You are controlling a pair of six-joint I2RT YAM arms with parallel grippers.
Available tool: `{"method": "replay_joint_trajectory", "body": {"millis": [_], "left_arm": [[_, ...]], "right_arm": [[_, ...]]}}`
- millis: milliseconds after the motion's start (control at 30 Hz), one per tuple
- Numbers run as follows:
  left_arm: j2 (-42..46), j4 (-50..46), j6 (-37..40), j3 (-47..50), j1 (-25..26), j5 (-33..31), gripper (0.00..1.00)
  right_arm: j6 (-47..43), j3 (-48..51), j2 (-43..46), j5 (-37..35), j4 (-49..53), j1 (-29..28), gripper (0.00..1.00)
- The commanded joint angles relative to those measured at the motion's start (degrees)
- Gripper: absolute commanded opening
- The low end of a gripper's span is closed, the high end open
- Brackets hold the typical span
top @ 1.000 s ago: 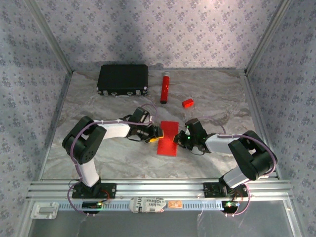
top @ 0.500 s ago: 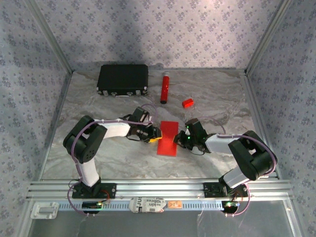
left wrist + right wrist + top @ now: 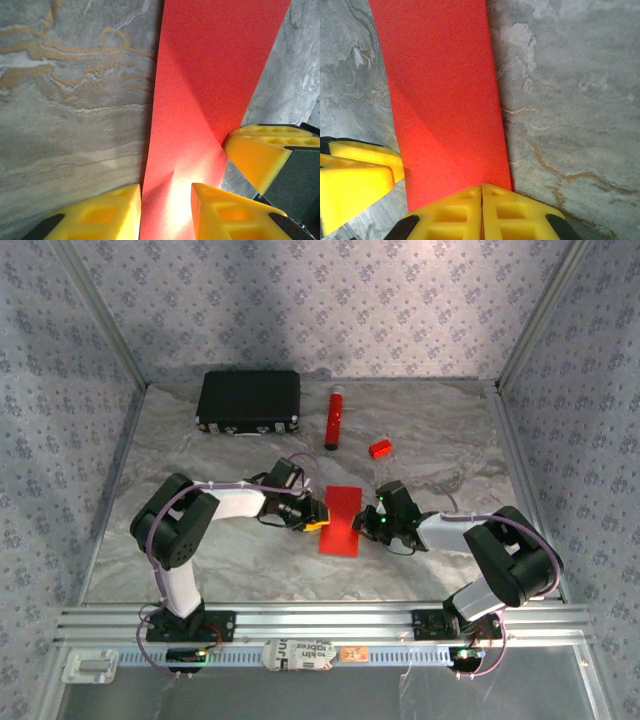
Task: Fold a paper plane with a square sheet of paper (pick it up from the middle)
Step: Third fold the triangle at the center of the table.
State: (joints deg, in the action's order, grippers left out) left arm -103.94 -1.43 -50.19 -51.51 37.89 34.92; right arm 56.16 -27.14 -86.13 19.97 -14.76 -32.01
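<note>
Both arms lie low, elbows bent, reaching inward. We see the sheet of paper (image 3: 341, 520), folded to a strip, in the middle of the table (image 3: 240, 560). At its 9 o'clock edge the left gripper (image 3: 318, 521) stands parted astride it. At 3 o'clock the right gripper (image 3: 368, 523) is clenched, tips touching the paper's edge.

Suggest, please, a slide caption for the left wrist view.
Left gripper open astride an edge of the folded red paper on the marbled table.
</note>
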Motion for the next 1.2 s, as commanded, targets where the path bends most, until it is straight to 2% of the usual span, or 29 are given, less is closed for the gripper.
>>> {"method": "replay_joint_trajectory", "body": {"millis": [0,467,800,900,1067,1167], "left_arm": [[-0.9,0.0,-0.4,-0.4,0.3,1.7,0.30],[-0.6,5.7,-3.5,1.5,-0.3,3.1,0.27],[0.3,5.4,-4.2,2.6,-0.6,2.1,0.09],[1.6,4.7,-4.5,3.3,-0.9,1.0,0.04],[4.3,5.0,-6.1,5.6,-1.8,0.8,0.02],[5.9,5.6,-7.4,6.8,-2.2,1.0,0.02]], "right_arm": [[-0.9,1.5,0.1,-0.8,2.8,0.4,0.09],[-1.2,1.6,0.1,-0.2,2.5,0.8,0.09],[-2.9,1.1,0.9,1.4,1.5,0.8,0.12],[-5.0,0.3,3.6,1.0,2.5,0.3,0.17],[-11.3,-2.3,11.2,-4.5,10.7,-2.3,0.39],[-16.5,-4.4,14.5,-8.5,15.6,-5.6,0.47]]}}
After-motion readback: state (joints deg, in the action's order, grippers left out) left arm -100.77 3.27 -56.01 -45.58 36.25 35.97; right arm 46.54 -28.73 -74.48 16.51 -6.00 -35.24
